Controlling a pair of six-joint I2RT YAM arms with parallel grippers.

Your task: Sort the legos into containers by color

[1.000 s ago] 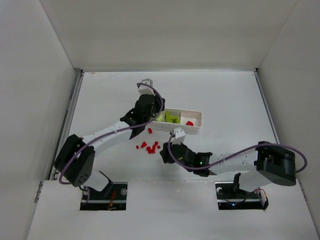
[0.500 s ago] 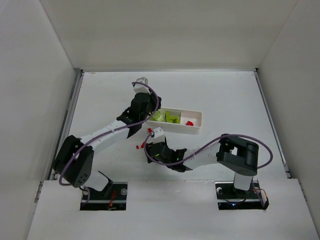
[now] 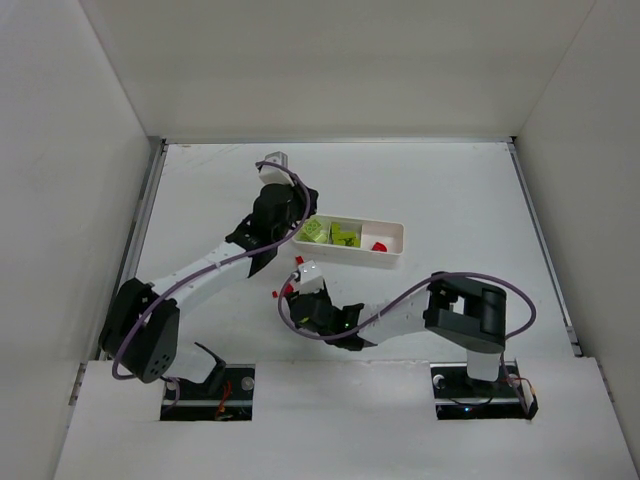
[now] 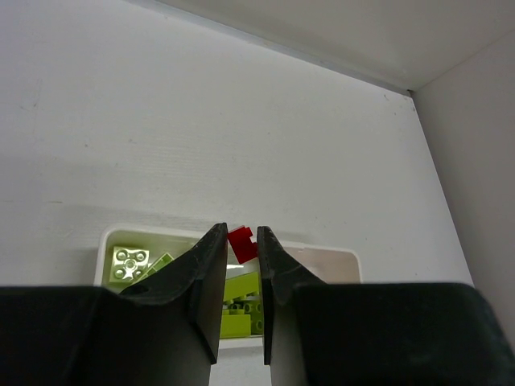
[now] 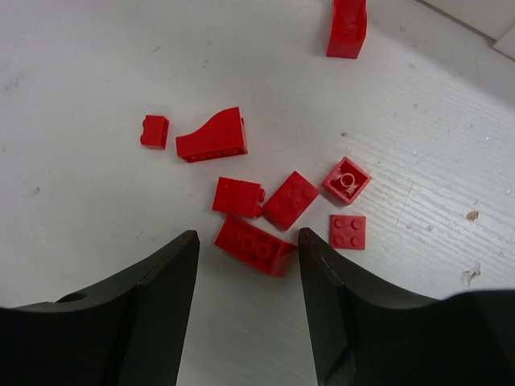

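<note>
My left gripper [image 4: 240, 251] is shut on a small red lego [image 4: 239, 241] and hangs over the white tray of containers [image 4: 324, 256]. In the top view that gripper [image 3: 303, 218] is at the tray's [image 3: 392, 262] left end. Lime-green legos [image 3: 318, 231] fill the left and middle compartments. One red lego [image 3: 378, 245] lies in the right one. My right gripper [image 5: 247, 236] is open, low over a cluster of several red legos on the table. A long red brick [image 5: 253, 245] lies between its fingertips. In the top view the right gripper [image 3: 290, 303] covers most of the pile [image 3: 283, 290].
Other loose red bricks include a curved one [image 5: 213, 135], a tiny one [image 5: 154, 131] and a flat square plate [image 5: 348, 231], with one more farther off [image 5: 348, 28]. White walls enclose the table on three sides.
My right arm has swung left and now hovers over the red pile with its jaws apart. My left gripper has drawn slightly left with the red lego, uncovering the tray's left compartment.
</note>
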